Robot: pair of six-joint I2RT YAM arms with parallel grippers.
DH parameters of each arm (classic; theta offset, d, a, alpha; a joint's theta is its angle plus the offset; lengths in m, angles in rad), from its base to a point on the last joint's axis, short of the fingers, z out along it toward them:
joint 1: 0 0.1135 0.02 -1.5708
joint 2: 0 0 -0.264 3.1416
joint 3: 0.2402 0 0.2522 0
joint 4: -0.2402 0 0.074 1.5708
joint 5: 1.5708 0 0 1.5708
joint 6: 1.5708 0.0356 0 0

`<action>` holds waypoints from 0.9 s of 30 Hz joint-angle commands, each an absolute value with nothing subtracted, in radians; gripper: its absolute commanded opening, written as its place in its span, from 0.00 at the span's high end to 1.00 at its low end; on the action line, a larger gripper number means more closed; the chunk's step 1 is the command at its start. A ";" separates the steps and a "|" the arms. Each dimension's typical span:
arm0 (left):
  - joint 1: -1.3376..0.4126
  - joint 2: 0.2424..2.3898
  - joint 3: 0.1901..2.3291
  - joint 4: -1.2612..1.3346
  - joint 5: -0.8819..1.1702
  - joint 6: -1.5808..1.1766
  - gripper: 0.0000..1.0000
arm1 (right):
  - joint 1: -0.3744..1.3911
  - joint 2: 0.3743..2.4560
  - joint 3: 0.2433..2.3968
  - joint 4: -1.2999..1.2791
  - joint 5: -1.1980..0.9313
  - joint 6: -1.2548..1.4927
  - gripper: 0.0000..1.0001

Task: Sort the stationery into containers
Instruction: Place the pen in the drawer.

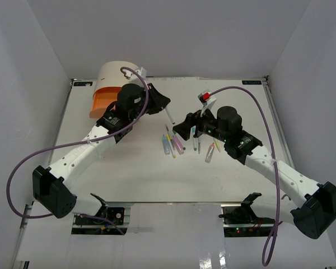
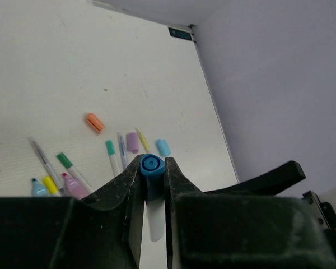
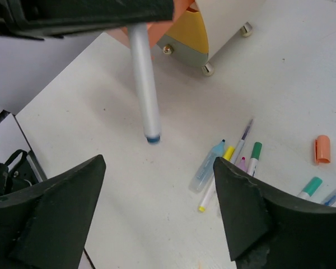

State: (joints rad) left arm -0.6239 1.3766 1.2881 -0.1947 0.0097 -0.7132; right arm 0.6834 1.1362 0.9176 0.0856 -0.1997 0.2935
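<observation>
**While left holds a pen, right stands wide open**

Where the left gripper (image 2: 152, 175) shows in its wrist view, both fingers are pressed tight on a white pen with a blue end (image 2: 150, 166), so it is clamped on that pen. From the top view the pen sticks out of the gripper at a tilt, between the beige half-round cabinet (image 1: 114, 73) and the loose pens (image 1: 173, 143). Its lower tip hangs clear above the white table (image 1: 129, 174).

The right gripper (image 3: 158, 168) is spread wide with nothing between the fingers. It sits near the loose pens, just beside the held pen.

The orange drawer (image 1: 103, 101) juts out of the cabinet front, partly under the left arm. The yellow drawer (image 3: 191, 29) and grey-green drawer (image 3: 183, 48) show below it in the right wrist view.

On the table:
- The loose pens are in pastel blue, yellow, pink and green, lying close together.
- An orange pen cap, a purple pen cap and a pale blue pen cap lie apart from the cabinet.

Writing: a dark label (image 2: 180, 33) sits at the far table corner, too small to read.
</observation>
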 commanded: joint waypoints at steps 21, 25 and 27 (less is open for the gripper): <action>-0.060 1.292 1.223 -0.178 -0.057 -0.810 0.82 | 0.686 0.989 0.759 -0.060 -0.005 0.175 0.03; -0.058 1.318 1.221 -0.169 -0.049 -0.816 0.73 | 0.686 1.000 0.752 -0.061 0.036 0.167 0.03; -0.057 1.327 1.224 -0.169 -0.049 -0.815 0.67 | 0.686 1.006 0.747 -0.064 0.060 0.164 0.03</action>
State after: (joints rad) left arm -0.0616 1.3354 1.2217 -0.1978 -0.0689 -0.8043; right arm 0.6830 1.0039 0.7547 -0.0788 0.0051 0.1852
